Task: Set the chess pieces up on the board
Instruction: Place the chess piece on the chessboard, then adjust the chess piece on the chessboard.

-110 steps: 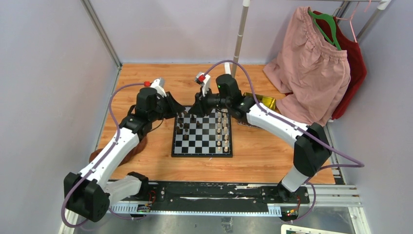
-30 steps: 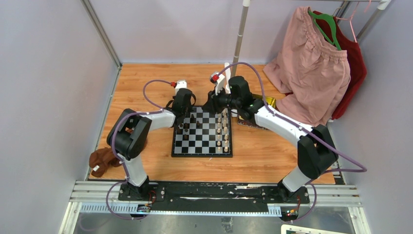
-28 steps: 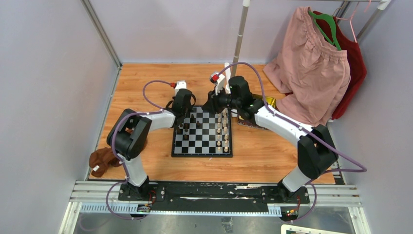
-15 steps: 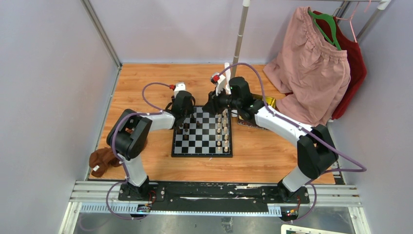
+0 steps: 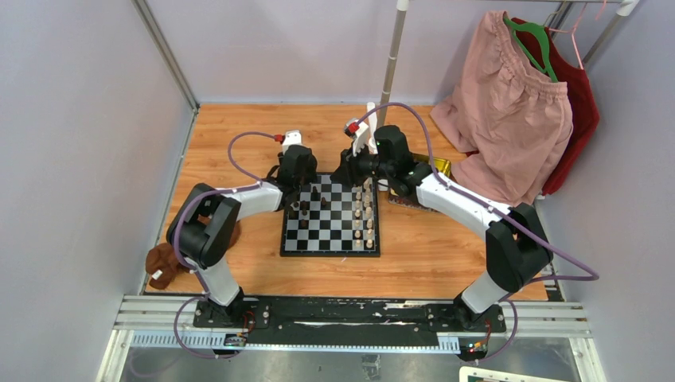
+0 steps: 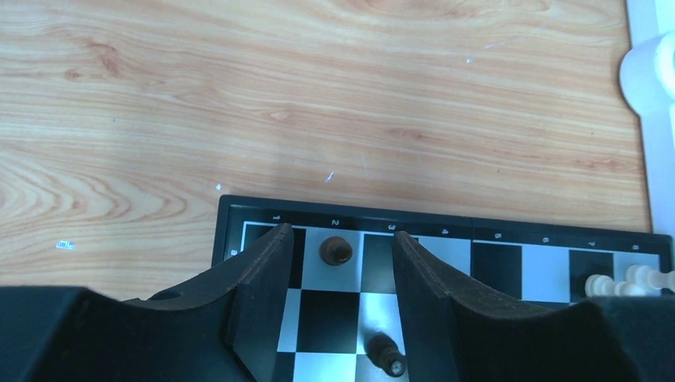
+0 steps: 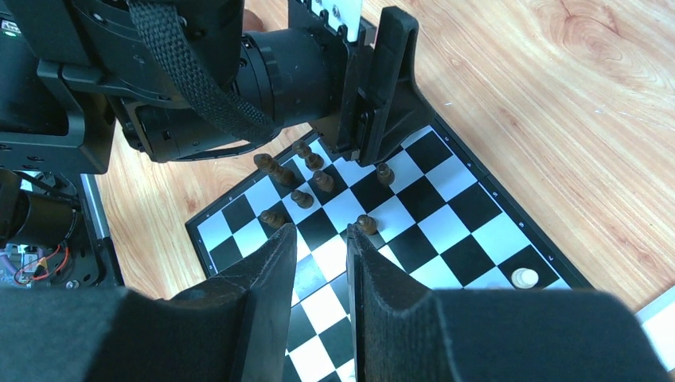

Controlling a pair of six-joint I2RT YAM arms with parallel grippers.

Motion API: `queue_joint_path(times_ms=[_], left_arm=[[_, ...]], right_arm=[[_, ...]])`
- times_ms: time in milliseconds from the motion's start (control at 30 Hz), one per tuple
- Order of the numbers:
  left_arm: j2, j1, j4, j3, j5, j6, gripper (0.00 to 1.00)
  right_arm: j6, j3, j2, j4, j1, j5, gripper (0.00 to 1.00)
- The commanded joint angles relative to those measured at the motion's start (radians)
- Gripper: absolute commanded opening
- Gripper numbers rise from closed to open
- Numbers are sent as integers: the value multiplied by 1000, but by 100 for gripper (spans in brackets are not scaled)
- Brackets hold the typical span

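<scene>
1. On the wooden table (image 5: 239,127) one chessboard (image 5: 333,232) lies flat between the two arms. The left hand (image 6: 341,235) is over its far-left corner and the right hand (image 7: 318,232) is over its far edge.
2. The right wrist view shows about eight dark pieces (image 7: 301,197) standing in a loose cluster on the far-left part of the board. It also shows one cream piece (image 7: 523,278) close to the rim.
3. From above, the cream pieces (image 5: 364,215) stand in two columns along the right side of the board. They are too small there to count.
4. One gold tray (image 5: 438,165) lies beyond the board's far-right corner, mostly hidden by the right arm. One brown object (image 5: 163,263) sits at the near-left, partly behind the left arm, and what it is cannot be made out.
5. The left wrist view cuts off the near part of the board. It takes in only two dark pieces and a few cream ones at its right edge.
6. The left hand's fingers are spread and hold nothing. A dark pawn (image 6: 336,251) stands on a light square in the gap just past the tips, apart from both fingers.
7. The right hand's fingers are parted a small way above the board, with nothing between them. One dark piece (image 7: 366,224) stands just beside a fingertip; whether they touch cannot be told.
</scene>
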Motion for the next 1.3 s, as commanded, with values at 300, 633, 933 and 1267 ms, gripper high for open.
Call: queue_joint_path(times_ms=[300,633,933,1267], left_arm=[[-244,-4,-207,6,-131,-93,52],[-428,14,-385,-142,-147,-243,32],[-404,82,-389,-156,-29,-280,33],[-317,84,-354,-115,42,-174,42]], right_arm=[[-3,10,-47,1,-13,-5,34],[12,25,-34,-13,-8,4,29],[12,45,-15,-29,5,9,28],[5,49,2,-36,6,19,28]])
